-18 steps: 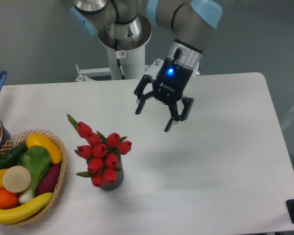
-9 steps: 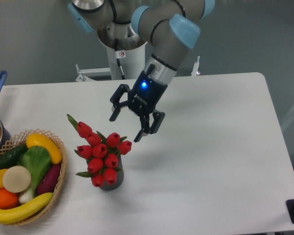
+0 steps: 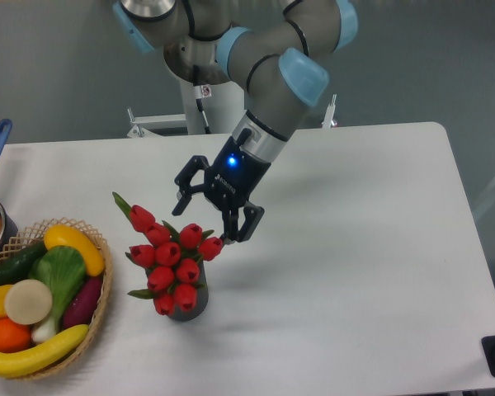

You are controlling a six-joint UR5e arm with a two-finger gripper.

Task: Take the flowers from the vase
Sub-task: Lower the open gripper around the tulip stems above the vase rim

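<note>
Red flowers [image 3: 174, 262] sit just below the released end effector [image 3: 205, 220], seemingly untouched.

Robot lab: bare white table [image 3: 371, 247], plain grey wall behind, arm pedestal [image 3: 208, 91] at top centre, toy produce basket [image 3: 99, 309] at lower left.

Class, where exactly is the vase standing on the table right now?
The vase stands on the white table left of centre near the front, holding the flowers, just right of the woven basket and below the open gripper.
</note>
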